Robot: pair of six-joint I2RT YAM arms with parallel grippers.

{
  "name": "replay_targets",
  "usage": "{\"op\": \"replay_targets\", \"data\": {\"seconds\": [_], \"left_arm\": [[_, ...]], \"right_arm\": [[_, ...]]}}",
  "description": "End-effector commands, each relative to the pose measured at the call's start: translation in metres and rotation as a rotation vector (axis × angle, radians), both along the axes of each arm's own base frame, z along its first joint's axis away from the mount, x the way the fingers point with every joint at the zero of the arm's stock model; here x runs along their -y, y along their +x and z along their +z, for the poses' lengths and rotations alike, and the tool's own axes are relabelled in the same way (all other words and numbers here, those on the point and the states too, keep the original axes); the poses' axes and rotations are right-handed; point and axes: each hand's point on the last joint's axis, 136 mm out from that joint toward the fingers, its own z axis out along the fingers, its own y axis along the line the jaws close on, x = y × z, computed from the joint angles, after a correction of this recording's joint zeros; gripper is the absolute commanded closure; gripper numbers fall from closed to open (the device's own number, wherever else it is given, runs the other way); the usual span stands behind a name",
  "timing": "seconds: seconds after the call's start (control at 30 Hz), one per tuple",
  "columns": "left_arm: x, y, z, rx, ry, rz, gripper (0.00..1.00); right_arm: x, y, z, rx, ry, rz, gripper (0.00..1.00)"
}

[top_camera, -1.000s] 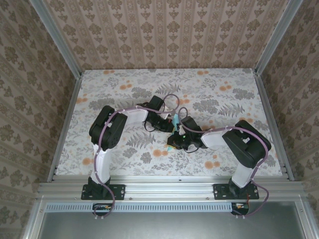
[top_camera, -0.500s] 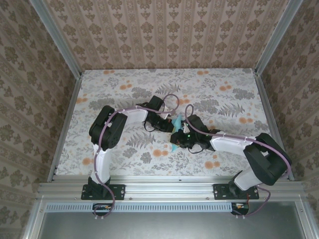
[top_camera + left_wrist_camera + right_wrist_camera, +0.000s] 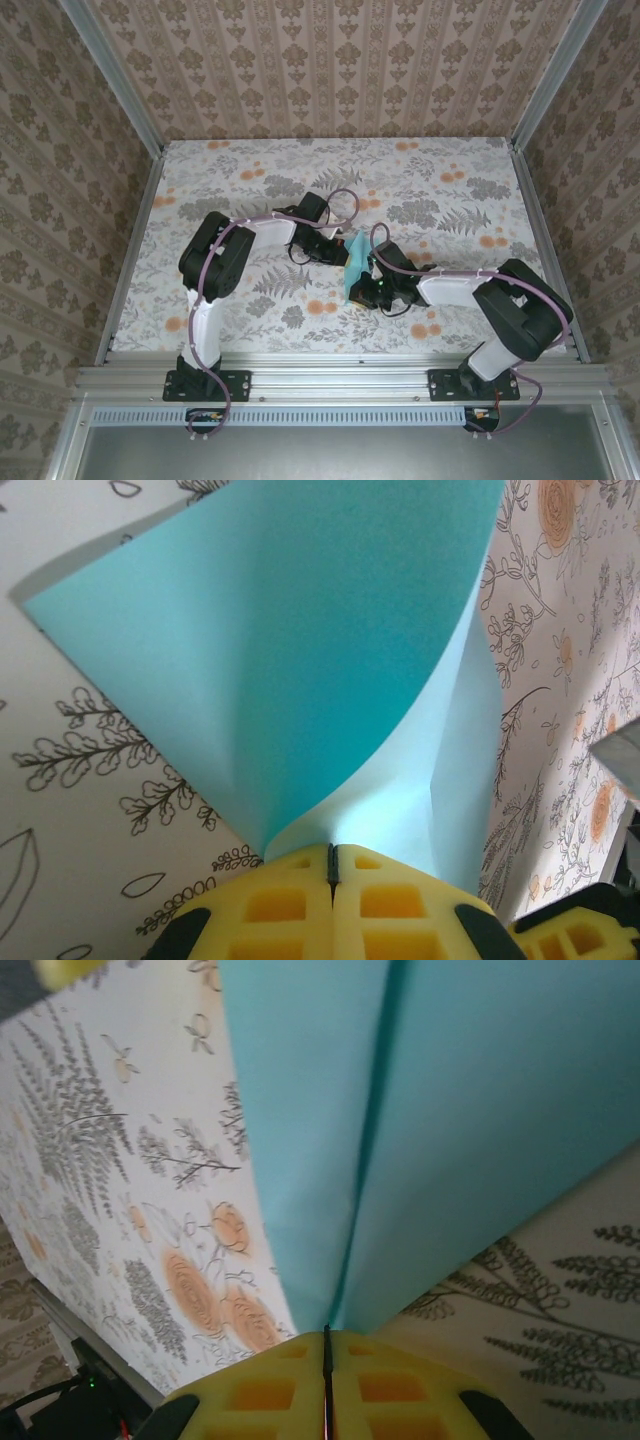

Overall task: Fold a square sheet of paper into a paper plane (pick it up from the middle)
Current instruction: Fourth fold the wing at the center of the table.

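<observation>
From above, the thin light turquoise square sheet of paper (image 3: 356,264) had stretched into a longer strip mid-table between left gripper (image 3: 338,252) and right gripper (image 3: 363,290), likely tightening a crease; floral tabletop (image 3: 450,180) lay open all round. The left wrist view showed its jaws shut on the sheet; the right wrist view, shut on the folded ridge.

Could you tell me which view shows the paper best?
The left wrist view: the paper shows large, with a corner and two layers clear. The right wrist view shows its crease, cropped; the top view shows a small turquoise strip.
</observation>
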Motion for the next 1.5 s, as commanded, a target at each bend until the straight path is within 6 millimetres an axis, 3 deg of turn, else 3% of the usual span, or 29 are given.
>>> {"op": "replay_targets", "data": {"seconds": [0.0, 0.37, 1.47], "left_arm": [[-0.061, -0.040, -0.104, -0.101, 0.352, 0.003, 1.00], [-0.063, -0.041, -0.107, -0.110, 0.356, 0.001, 1.00], [-0.066, -0.044, -0.111, -0.126, 0.357, -0.004, 1.00]], "right_arm": [[-0.012, 0.011, 0.009, 0.022, 0.051, 0.001, 0.90], [-0.016, 0.014, 0.021, 0.050, 0.077, 0.001, 0.90], [-0.030, 0.025, 0.009, 0.033, 0.096, 0.021, 0.88]]}}
